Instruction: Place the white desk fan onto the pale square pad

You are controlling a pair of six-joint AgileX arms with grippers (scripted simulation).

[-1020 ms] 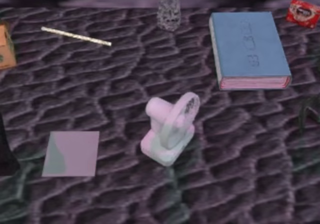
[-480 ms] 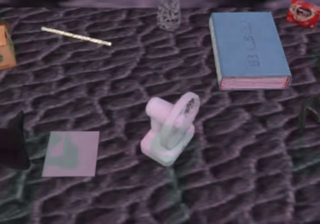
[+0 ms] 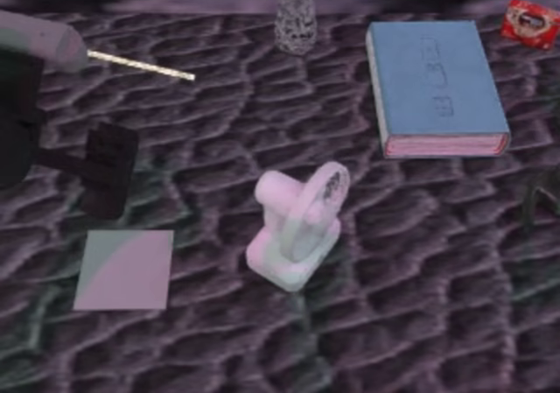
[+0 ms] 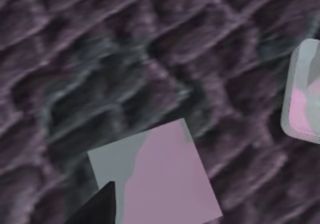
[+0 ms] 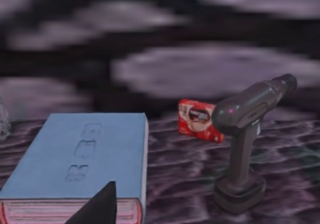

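While the fan (image 3: 296, 225) stands on its base near the middle of the counter (image 3: 420, 279), grille ring upright and motor housing pointing toward the far left, nothing touches it. The pad (image 3: 124, 270) lies flat well to its left, bare, with counter showing between the two.

The left arm reaches in from the top view's left edge, its jaws (image 3: 107, 171) hovering just beyond the pad's far edge, apart from the fan. Whether those jaws are spread or closed cannot be told from either view; they hold nothing visible. In the left wrist view the pad (image 4: 159, 176) fills the lower middle, a dark fingertip (image 4: 97, 209) over its corner, and the fan's base (image 4: 302, 92) shows at the edge.

The right arm is out of the top view; its wrist view shows only one dark fingertip (image 5: 100, 206), so its jaws cannot be judged.

A book (image 3: 433, 82) lies at far right, a red packet (image 3: 529, 21) past it. A drill (image 5: 245, 144) stands near the packet. A glass vase (image 3: 295, 17) sits at far centre, a thin stick (image 3: 133, 64) at far left.
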